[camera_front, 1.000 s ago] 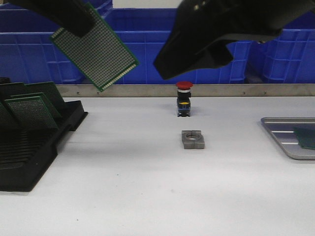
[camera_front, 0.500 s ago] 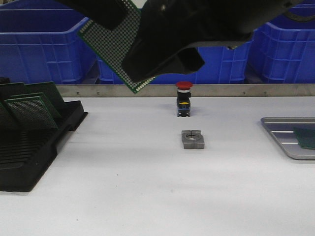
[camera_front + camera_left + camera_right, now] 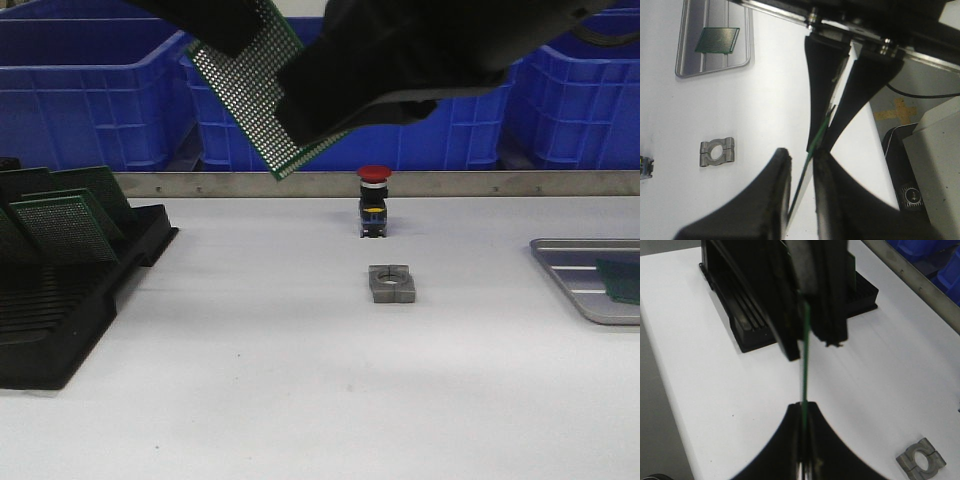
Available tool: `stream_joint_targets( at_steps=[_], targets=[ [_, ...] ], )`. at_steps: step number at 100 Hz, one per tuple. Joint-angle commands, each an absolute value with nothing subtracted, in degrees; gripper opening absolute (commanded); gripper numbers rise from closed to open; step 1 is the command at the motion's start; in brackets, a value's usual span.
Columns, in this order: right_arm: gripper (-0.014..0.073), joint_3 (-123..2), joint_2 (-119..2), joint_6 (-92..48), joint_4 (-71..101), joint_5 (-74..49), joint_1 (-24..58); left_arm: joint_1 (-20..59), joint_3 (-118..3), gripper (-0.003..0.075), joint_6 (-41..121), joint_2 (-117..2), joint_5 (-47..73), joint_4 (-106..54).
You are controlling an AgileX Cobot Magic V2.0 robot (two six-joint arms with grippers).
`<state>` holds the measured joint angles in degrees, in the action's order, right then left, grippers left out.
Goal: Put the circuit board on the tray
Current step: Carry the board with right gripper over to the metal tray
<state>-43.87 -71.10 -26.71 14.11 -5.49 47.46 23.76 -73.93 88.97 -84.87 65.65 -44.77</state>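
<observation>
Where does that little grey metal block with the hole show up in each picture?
Front view: the grey metal block lies mid-table, before the red button.
Left wrist view: on the white table, at.
Right wrist view: in a corner, at.
Shared landmark: the held circuit board.

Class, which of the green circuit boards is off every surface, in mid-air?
The circuit board between both claws, above the table; others sit in the rack or tray.

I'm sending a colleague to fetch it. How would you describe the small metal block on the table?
Start at the white table and find the red-capped button near its far edge. Just in front of it lies the metal block: grey, squarish, with a round hole through its middle, standing alone.
</observation>
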Motion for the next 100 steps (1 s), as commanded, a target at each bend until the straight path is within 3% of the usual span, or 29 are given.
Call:
stream_joint_targets(
  at_steps=[1, 8, 15, 47, 67, 81, 100],
  targets=[
    [-0.0070, -45.6, -69.8, -26.5, 15.7, -0.9, 47.1, 24.2, -75.5, 0.0354, 87.4, -83.3, 63.8, -48.7],
    [-0.0070, -45.6, -69.8, -26.5, 16.7, -2.1, 46.4, 24.2, -75.7, 0.0475, 87.4, -83.3, 62.4, -48.7],
    [-0.0070, -45.6, -69.8, -26.5, 17.7, -4.4, 44.5, 24.2, -75.7, 0.0522, 87.4, -83.3, 60.0, -48.7],
    [-0.0070, -45.6, -72.4, -26.0, 25.4, -18.5, 20.1, 24.2, -75.7, 0.0511, 87.3, -83.3, 53.6, -48.6],
    [-0.0070, -45.6, -80.8, -26.0, 28.6, -16.7, 5.2, 24.2, -75.7, 0.0511, 85.7, -83.3, 53.5, -48.6],
    [-0.0070, -45.6, -86.6, -26.0, 30.4, -13.5, 0.6, 24.2, -75.7, 0.0511, 85.6, -83.3, 53.6, -48.6],
    [-0.0067, -45.6, -92.7, -26.0, 30.5, -7.9, 0.2, 24.2, -75.7, 0.0511, 85.6, -83.3, 53.6, -48.6]
  ],
)
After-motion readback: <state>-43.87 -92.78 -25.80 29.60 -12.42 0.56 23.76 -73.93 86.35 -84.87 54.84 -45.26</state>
